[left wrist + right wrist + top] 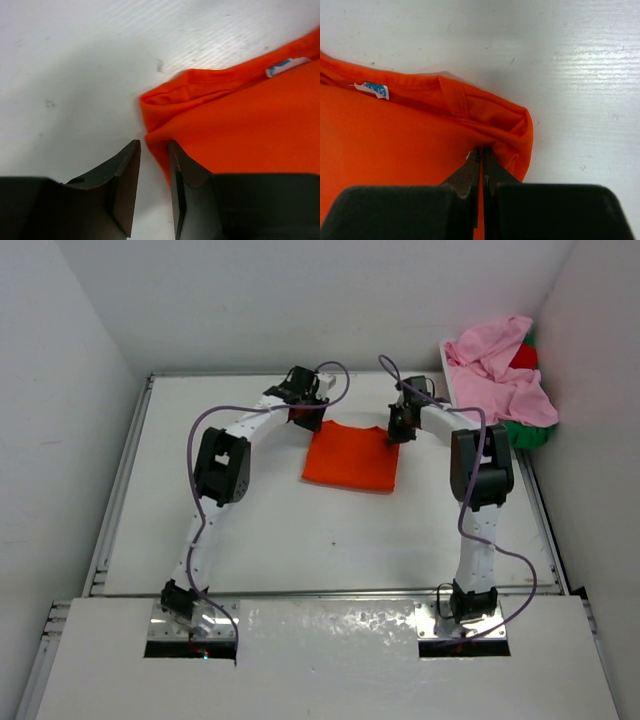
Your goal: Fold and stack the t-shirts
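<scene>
Orange t-shirt (350,455) flat on white table (250,530)

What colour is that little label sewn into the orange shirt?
Blue on white; the label on the orange shirt shows best in the right wrist view.

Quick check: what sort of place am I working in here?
Probably a robot lab test cell: a bare white table boxed in by plain white walls, left arm and right arm bolted at its near edge, an orange shirt laid out.

Lab test cell: bare white walls (300,300) enclose a white table (300,530).
</scene>
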